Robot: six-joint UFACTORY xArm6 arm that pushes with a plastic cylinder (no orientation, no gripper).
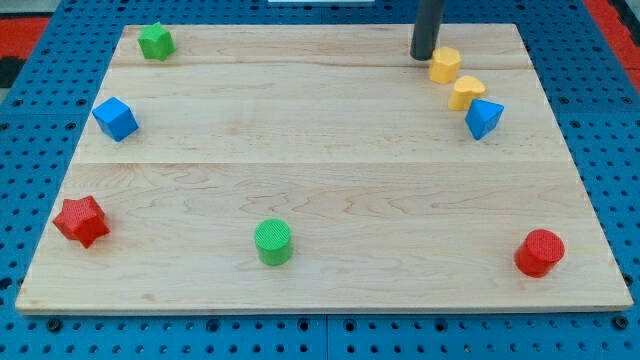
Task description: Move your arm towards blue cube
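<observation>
With my tip point(424, 57) bare and pushing nothing, just left of the upper yellow block point(445, 64) at the view's top, I should sweep left across open board to the blue cube point(115, 118) near the left edge.

My tip point(424, 57) sits far from the blue cube point(115, 118).

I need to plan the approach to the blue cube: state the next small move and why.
Probably slide my tip toward the view's left and slightly down. It sits at the top of the wooden board, beside the upper yellow block, while the blue cube lies far off near the left edge with bare wood between.
</observation>
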